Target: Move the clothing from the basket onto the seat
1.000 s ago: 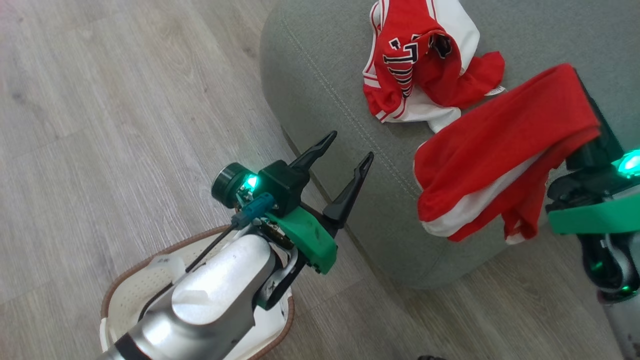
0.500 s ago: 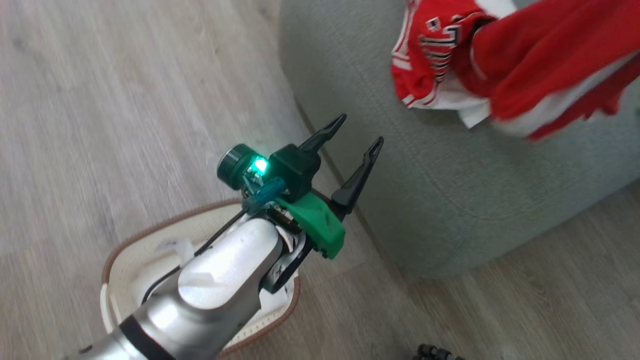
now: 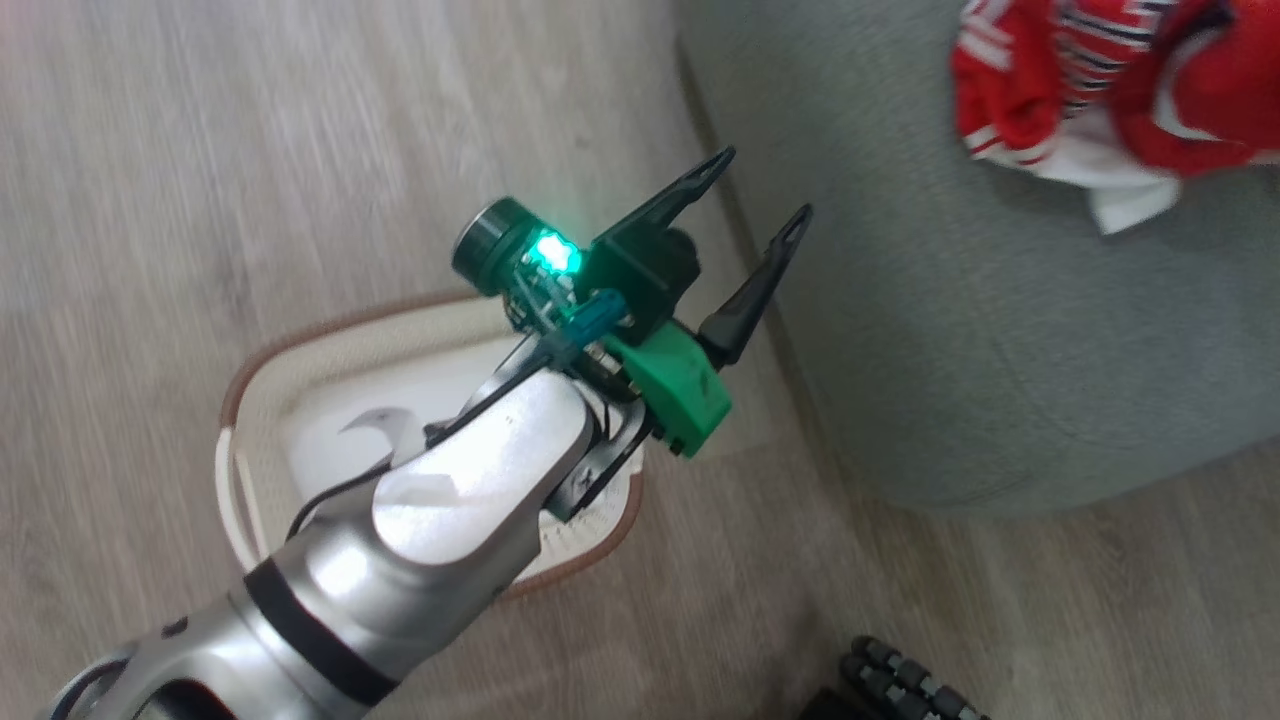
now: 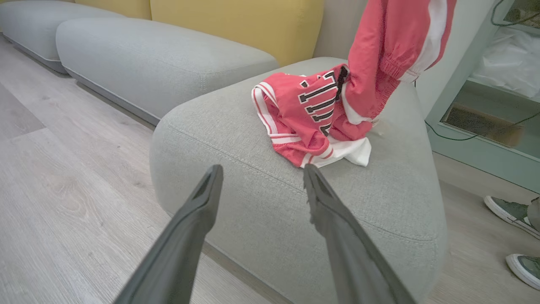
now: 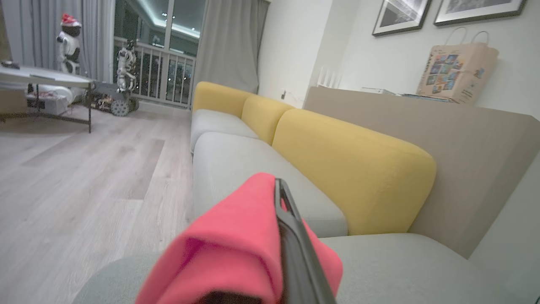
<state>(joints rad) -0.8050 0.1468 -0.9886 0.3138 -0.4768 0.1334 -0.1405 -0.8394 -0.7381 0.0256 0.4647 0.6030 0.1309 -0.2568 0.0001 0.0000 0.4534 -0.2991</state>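
2 red garments are in view. The lettered garment (image 4: 306, 122) lies crumpled on the top face of the seat (image 4: 236, 139), set back from the rounded front corner. This placement is judged secure, since no part of it overhangs an edge.

The hanging garment (image 4: 392, 46) is suspended over the seat. Its lower end reaches the lettered garment, but whether the 2 touch cannot be determined. The right claw (image 5: 279, 188) is pressed together and pinches this garment, with the red fabric folded over its fingers. The claw is held high, probably so that the loose length clears the seat edge before release.

The left claw (image 3: 762, 185) is spread and holds nothing. It hovers above the floor (image 3: 200, 150), between the far rim of the basket (image 3: 330, 325) and the side of the seat. This position is judged to be a standby that keeps the left arm out of the right arm's path.

The basket stands on the floor just beside the rounded corner of the seat. Its visible interior is white, and the left forearm covers the rest.

1 step is judged to remain: lower the hanging garment onto the seat top and release it.
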